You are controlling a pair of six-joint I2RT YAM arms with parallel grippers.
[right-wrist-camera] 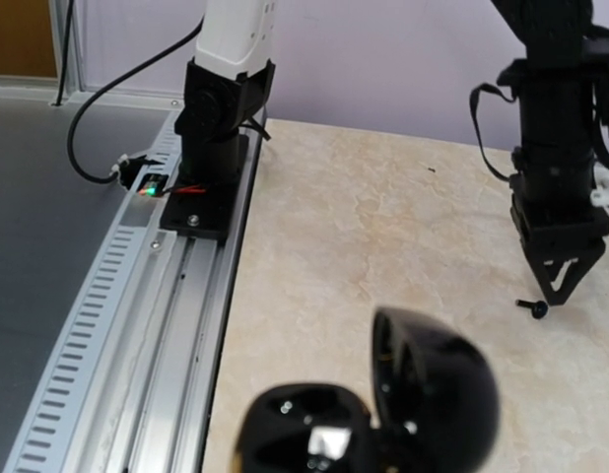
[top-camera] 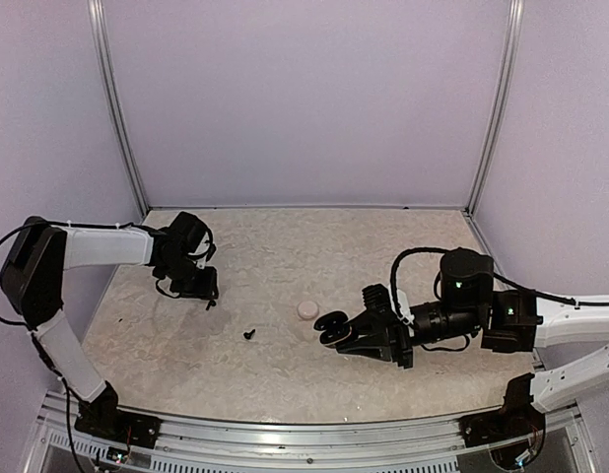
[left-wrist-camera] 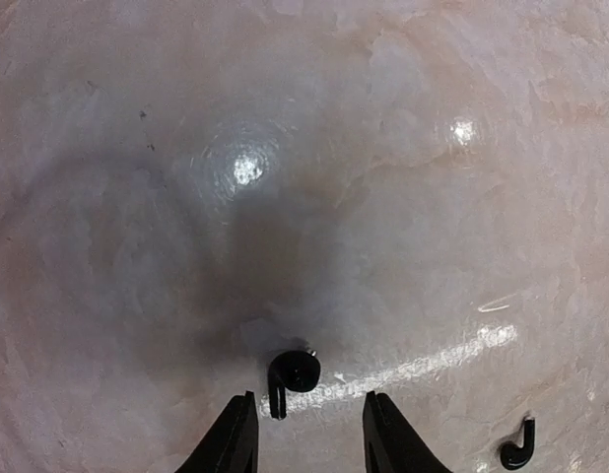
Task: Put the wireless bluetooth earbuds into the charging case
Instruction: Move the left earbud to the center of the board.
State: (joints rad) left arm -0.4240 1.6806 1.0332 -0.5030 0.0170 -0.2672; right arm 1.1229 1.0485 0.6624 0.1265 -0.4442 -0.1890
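The pick-up of the first earbud is in hand, as I judge it. The left gripper (left-wrist-camera: 307, 397) is hanging tip-down over the table (left-wrist-camera: 403, 177) with its jaws spread, one on either side of a black earbud (left-wrist-camera: 291, 373). It is lying flat just ahead of the fingertips and touching neither. A second earbud (left-wrist-camera: 518, 449) is lying near it, off to one side. The right gripper (top-camera: 350, 332) is pinching the open black case (right-wrist-camera: 314, 434), its lid (right-wrist-camera: 438, 379) tilted up, well apart from both earbuds. The next move is calling for a square pinch on the tiny bud without flicking it away, then a carry across to the case. The right fingers are not showing in their own wrist view. The case is filling the bottom of that view and is cut off at the lower edge, so its inside is hard to make out. It is held up clear of the table. A pale round thing (top-camera: 307, 309) just beside the case is too small to identify.
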